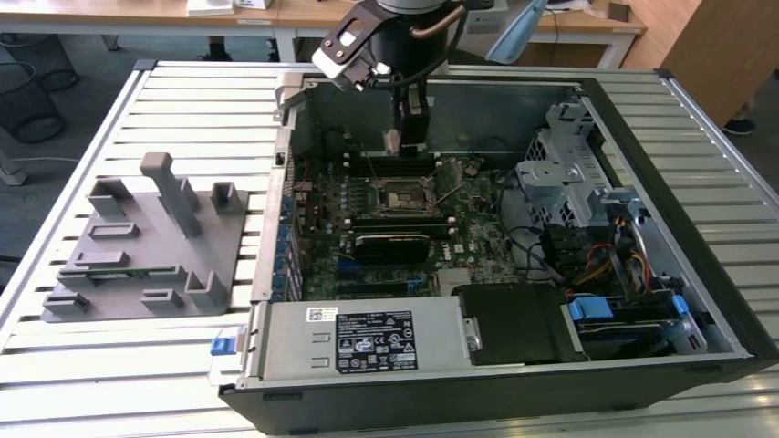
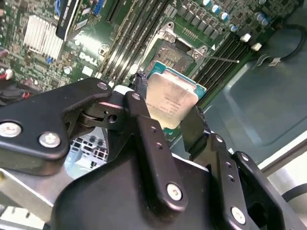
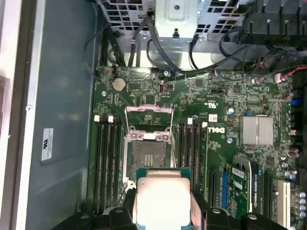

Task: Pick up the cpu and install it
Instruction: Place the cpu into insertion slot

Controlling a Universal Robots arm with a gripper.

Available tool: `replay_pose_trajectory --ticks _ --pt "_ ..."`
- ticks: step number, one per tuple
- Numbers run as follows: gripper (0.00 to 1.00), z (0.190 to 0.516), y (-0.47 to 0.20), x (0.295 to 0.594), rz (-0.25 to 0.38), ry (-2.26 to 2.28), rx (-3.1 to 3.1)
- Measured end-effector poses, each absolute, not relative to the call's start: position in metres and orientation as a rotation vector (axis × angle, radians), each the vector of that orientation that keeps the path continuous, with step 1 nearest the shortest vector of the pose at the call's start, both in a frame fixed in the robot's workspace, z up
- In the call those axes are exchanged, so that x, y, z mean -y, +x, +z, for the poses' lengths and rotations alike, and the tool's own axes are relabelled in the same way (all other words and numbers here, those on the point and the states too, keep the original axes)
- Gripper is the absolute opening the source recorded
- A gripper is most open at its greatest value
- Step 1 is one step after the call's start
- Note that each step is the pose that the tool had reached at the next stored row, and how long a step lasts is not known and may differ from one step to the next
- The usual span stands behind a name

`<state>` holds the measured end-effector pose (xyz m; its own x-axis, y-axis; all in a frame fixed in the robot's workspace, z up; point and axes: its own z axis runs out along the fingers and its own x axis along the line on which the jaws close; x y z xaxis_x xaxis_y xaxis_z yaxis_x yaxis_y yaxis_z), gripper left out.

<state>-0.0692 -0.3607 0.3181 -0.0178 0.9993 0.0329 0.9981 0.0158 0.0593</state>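
While the cpu (image 2: 170, 98) hangs with its silver lid showing, the gripper (image 2: 168, 115) clamps its opposite edges between two black fingers (image 2: 144, 124), above the green motherboard (image 3: 216, 96), near its open socket (image 3: 148, 153), inside the computer case (image 1: 487, 109).

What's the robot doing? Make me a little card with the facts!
claw: shut on the cpu
cpu place: held above the motherboard, not in the socket
socket: cover lifted, no chip inside
where: inside the open computer case
beside the case: grey fixture on the slatted table
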Motion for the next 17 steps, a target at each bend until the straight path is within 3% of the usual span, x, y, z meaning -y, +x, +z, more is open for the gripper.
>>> replay_pose_trajectory --ticks 17 --pt "0.53 0.297 -0.064 0.347 0.103 2.184 -2.231"
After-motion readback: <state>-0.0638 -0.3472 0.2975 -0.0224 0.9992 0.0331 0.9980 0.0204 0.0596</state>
